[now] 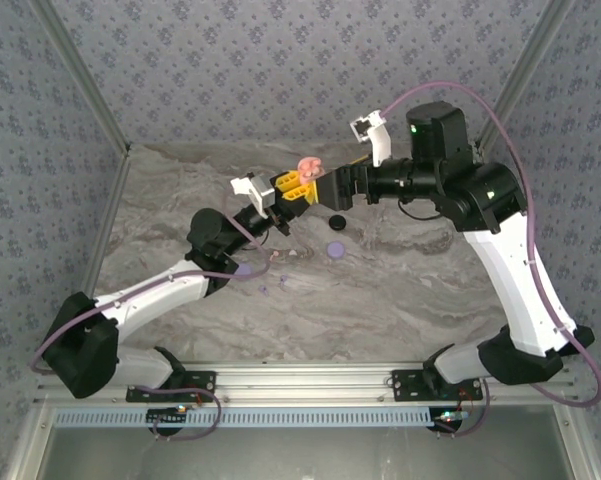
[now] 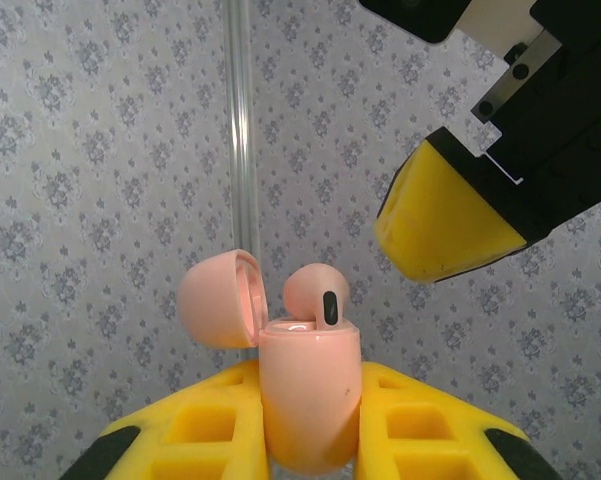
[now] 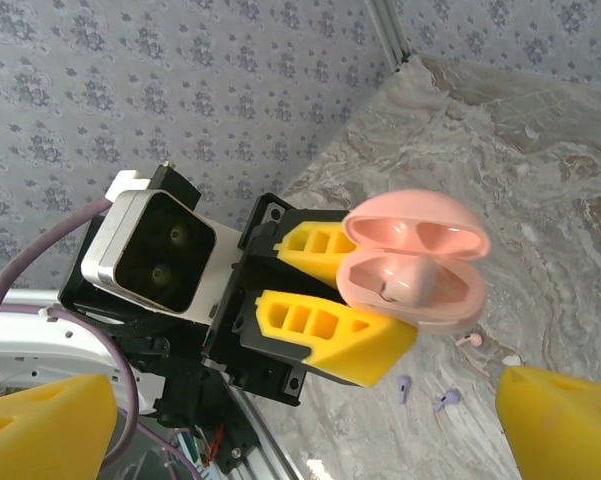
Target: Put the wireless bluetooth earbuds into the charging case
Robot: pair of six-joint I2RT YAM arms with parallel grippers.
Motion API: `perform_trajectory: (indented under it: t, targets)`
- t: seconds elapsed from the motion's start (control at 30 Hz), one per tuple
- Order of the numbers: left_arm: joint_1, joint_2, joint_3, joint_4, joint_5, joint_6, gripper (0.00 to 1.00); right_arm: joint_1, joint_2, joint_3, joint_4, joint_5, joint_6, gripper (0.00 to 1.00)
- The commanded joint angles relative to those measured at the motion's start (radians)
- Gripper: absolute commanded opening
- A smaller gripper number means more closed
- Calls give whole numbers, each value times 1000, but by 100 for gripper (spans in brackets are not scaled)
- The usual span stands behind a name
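Earbuds (image 3: 404, 388) loose on grey marbled tbl (image 1: 400, 290); floral-print walls (image 1: 280, 70), metal corner posts (image 1: 80, 75)

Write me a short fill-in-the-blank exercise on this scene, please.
1. The left gripper is shut on the glossy pink oval charging case, whose lid is ____.
2. The tiny stemmed earbud seated in it is ____.
3. The right gripper holds ____.
4. On the grey marbled table, a flat round black disc lies beside a flat round disc coloured ____.

Missing words: open; pink; nothing; lilac.
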Motion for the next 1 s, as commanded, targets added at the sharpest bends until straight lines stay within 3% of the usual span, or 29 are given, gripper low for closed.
perform_trajectory:
  t: [0.0,0.97]
  targets:
    - [-9,7,42,62,14,-22,0,14,18,56,-40,17,-29,100]
    - [-9,28,59,62,28,-36,0,47,110,121,-37,2,-43,100]
